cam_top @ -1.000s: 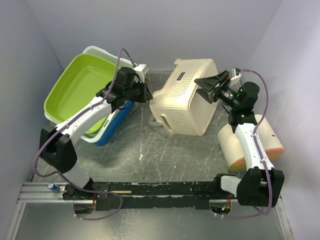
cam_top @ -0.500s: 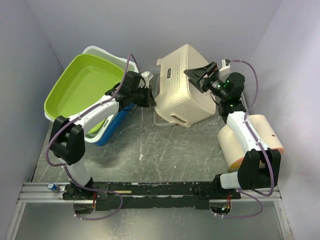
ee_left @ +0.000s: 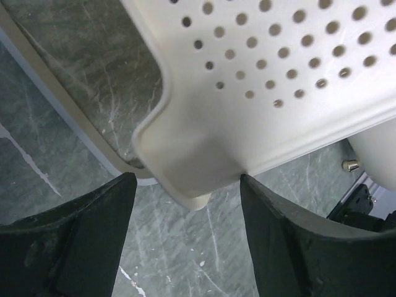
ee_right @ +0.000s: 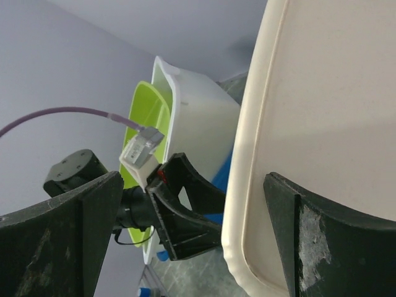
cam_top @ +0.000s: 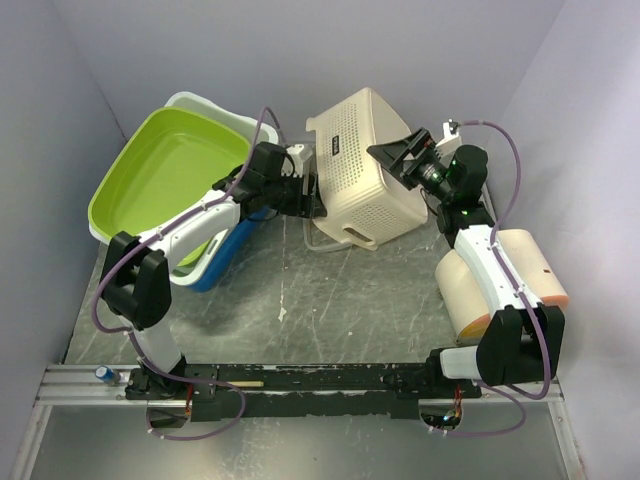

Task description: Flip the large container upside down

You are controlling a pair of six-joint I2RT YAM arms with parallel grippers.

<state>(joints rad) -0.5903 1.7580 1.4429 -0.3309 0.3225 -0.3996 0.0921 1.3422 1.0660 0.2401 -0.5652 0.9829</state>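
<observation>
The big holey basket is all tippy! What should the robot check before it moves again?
1. Basket tipped off its base: ok, it is tilted, not yet upside down.
2. Left gripper at the rim corner: ok, one finger on each side of it.
3. Right gripper at the base edge: ok, it is against the smooth closed bottom.
4. Firm hold: not ok, both grippers are open and neither pinches the basket.
5. Green basin out of the left arm's way: cannot tell, they look close in the top view.
</observation>
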